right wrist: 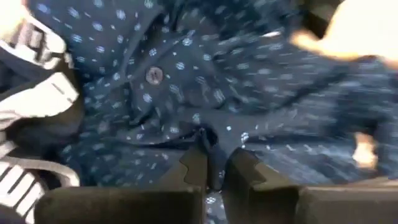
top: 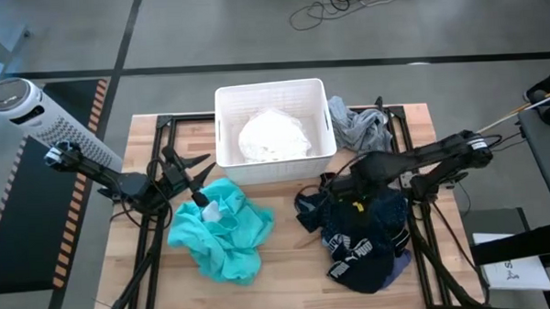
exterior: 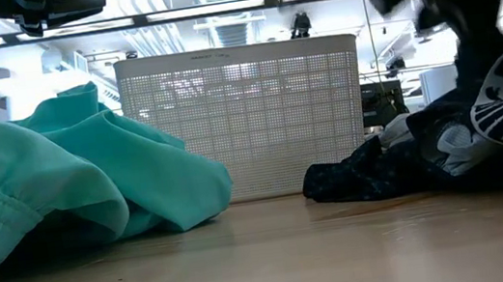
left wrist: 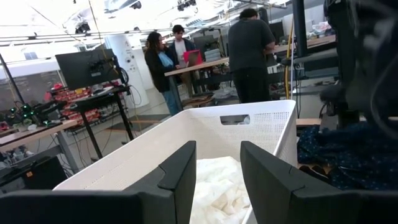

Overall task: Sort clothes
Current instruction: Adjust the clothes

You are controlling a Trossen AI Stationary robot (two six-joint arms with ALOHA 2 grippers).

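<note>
A large teal garment (top: 224, 231) lies crumpled on the table's left half; it also shows in the low view (exterior: 63, 185). A white garment (top: 273, 136) lies inside the white bin (top: 225, 101). A grey garment (top: 358, 129) lies right of the bin. A navy-black garment with white lettering (top: 361, 252) lies at the near right, and a navy dotted shirt (top: 315, 210) lies partly on it. My left gripper (top: 195, 176) is open and empty, above the teal garment's far edge, pointing at the bin (left wrist: 273, 124). My right gripper (top: 331, 185) is shut on the dotted shirt (right wrist: 186, 81). My right gripper pinches a raised fold of the navy dotted shirt (right wrist: 208, 140) between its two fingers, a little way from a button. The fingers come from above, pointing almost straight down. The rest of the shirt lies on the pile below.
The bin stands at the far middle of the table. A white cylindrical device (top: 30, 113) stands off the table's far left corner. People stand at desks in the room beyond the table (left wrist: 249, 50). Bare wood shows at the near middle (top: 293, 264).
</note>
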